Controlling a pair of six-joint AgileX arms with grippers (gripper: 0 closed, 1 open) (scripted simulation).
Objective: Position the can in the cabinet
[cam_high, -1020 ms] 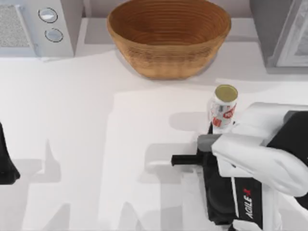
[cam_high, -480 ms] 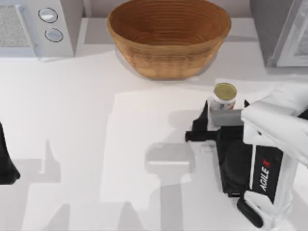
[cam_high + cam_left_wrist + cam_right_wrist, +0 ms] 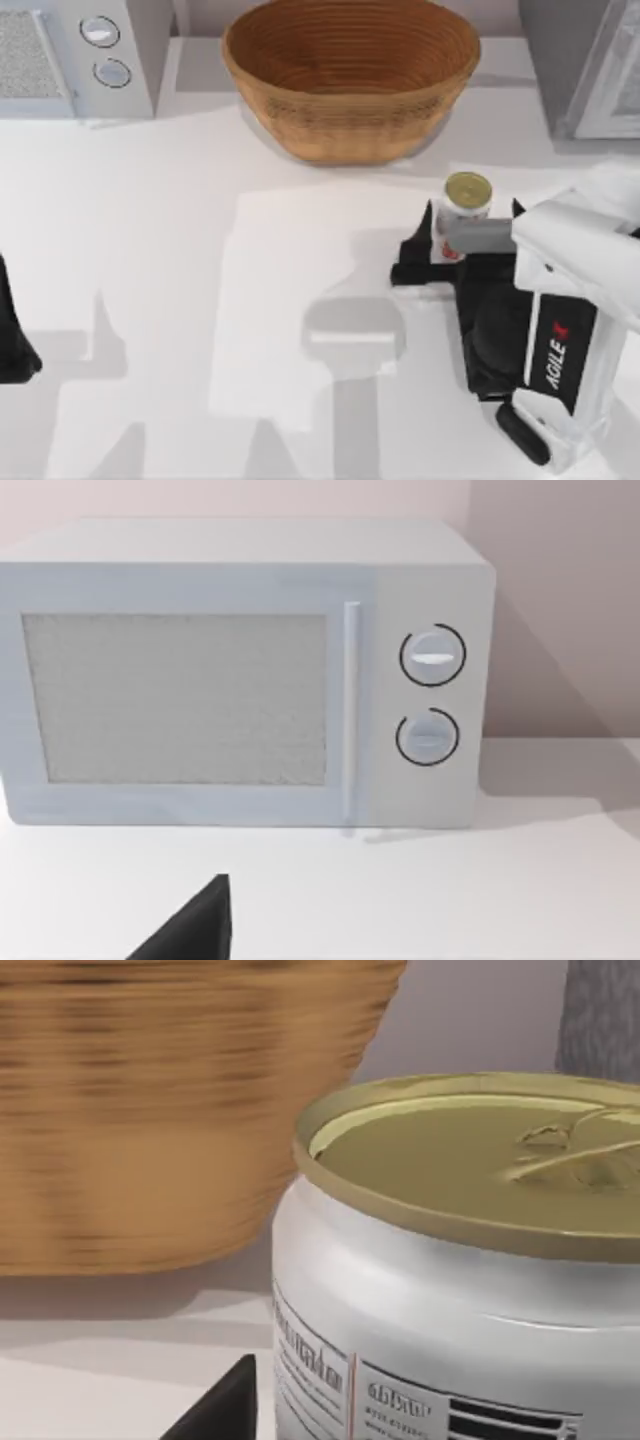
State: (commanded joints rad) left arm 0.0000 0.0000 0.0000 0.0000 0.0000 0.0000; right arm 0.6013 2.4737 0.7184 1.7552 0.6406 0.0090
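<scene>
Can (image 3: 467,203) is standing upright on the white surface (image 3: 200,300), in front of the wicker basket (image 3: 348,75) and toward the right side, with its gold top facing up. The right pincer (image 3: 440,240) is sitting low around the can; dark fingers (image 3: 415,262) are showing beside the can, but I cannot tell if they are already pressing it or are open. In the right wrist view the can (image 3: 470,1290) is looking very near. The cabinet (image 3: 580,65) is waiting at the far right corner, well apart from the can, so lifting, carrying and placing are remaining. The left pincer (image 3: 15,345) is resting idle at the left edge
</scene>
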